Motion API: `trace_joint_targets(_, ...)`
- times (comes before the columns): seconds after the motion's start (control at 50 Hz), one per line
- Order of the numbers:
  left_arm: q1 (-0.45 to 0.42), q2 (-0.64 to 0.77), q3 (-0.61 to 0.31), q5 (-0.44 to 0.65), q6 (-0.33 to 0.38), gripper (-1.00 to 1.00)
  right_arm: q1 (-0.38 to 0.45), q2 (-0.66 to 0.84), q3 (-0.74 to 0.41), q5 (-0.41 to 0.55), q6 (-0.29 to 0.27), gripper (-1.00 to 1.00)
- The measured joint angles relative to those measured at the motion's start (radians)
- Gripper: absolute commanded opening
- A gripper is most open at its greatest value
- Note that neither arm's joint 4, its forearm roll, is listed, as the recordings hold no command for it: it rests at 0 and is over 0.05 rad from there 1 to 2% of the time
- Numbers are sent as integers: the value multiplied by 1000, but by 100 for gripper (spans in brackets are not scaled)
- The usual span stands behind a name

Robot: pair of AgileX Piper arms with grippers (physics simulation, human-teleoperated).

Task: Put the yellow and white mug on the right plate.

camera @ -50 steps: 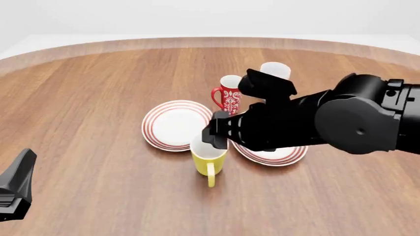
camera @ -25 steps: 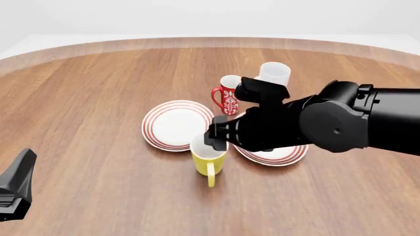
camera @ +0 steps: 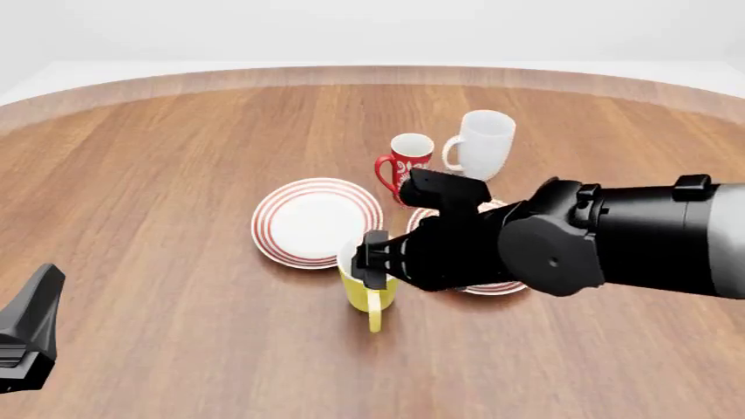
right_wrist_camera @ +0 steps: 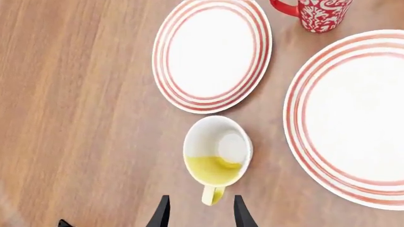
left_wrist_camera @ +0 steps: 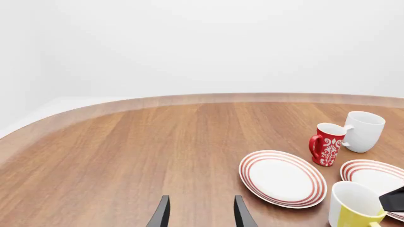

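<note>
Step in hand, as judged: approach and alignment for the grasp. Nothing is lifted yet.

Table (camera: 174, 175): round, brown wood grain. All crockery sits near its middle.

Right arm (camera: 629, 249): large black body reaching in from the right, covering most of the right plate in the front view. The right gripper (right_wrist_camera: 200, 213) hovers above the yellow and white mug (right_wrist_camera: 217, 156); fingers parted, holding nothing, handle showing in the gap between the tips.

Right plate (right_wrist_camera: 353, 118): white, thin red rings at the rim, bare. It lies just to the right of the mug, apart from it.

Left plate (right_wrist_camera: 211, 52): same pattern, just beyond the mug, to the left of the right plate.

White mug (camera: 483, 144) and red white-patterned mug (camera: 407, 166): far side of the plates, standing side by side.

Yellow and white mug: upright on the table at the near edge of the group, between the two plates and a little nearer. Tall, yellow outside, white inside, yellow handle (right_wrist_camera: 211, 195) pointing toward the near side.

Left gripper (left_wrist_camera: 200, 213): parked at the near left, fingers apart, nothing held, well away from the crockery.

Next move calls for: descend, fingers straddling the rim or handle, close, lift clear, carry a short way right over the plate's middle. Risk: tipping the tall mug on contact.
</note>
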Motion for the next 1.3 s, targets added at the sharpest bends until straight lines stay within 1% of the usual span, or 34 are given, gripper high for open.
trace_joint_targets(0.48,0,0,0,0,0,100,26,71,33,-93,39,100)
trace_joint_targets(1.3,0,0,0,0,0,100,45,146,103,-230,93,100)
